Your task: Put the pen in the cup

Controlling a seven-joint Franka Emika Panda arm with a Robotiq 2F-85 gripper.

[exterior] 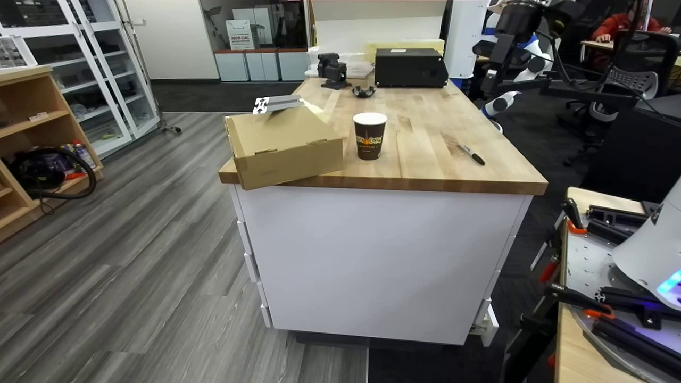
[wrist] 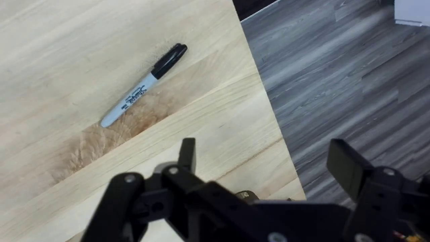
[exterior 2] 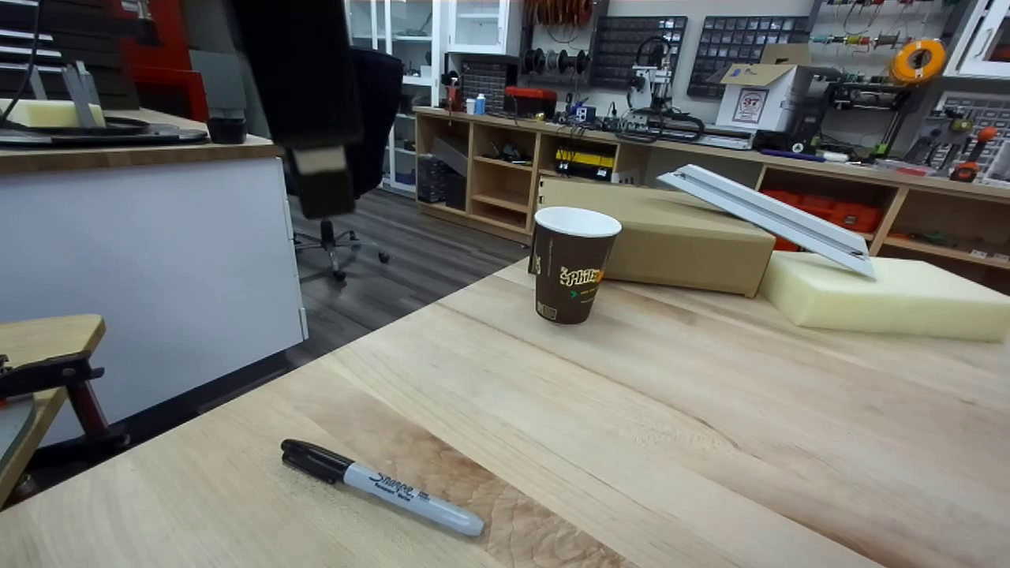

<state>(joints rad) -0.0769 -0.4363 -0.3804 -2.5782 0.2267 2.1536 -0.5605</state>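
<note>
The pen is a marker with a black cap and a grey barrel. It lies flat on the wooden table in both exterior views (exterior: 472, 155) (exterior 2: 383, 487) and in the upper left of the wrist view (wrist: 144, 85). The cup, dark brown with a white rim, stands upright on the table in both exterior views (exterior: 369, 135) (exterior 2: 576, 268). My gripper (wrist: 262, 141) is open and empty in the wrist view, raised above the table and apart from the pen. A dark finger shows in an exterior view (exterior 2: 323, 181). A small brown shape behind the gripper is too hidden to identify.
A tan cardboard box (exterior: 292, 154) stands beside the cup at the table edge. A metal profile (exterior 2: 773, 217) leans on it and on a yellow foam block (exterior 2: 892, 296). A black box (exterior: 410, 68) and a small vise (exterior: 333, 72) stand at the table's far end.
</note>
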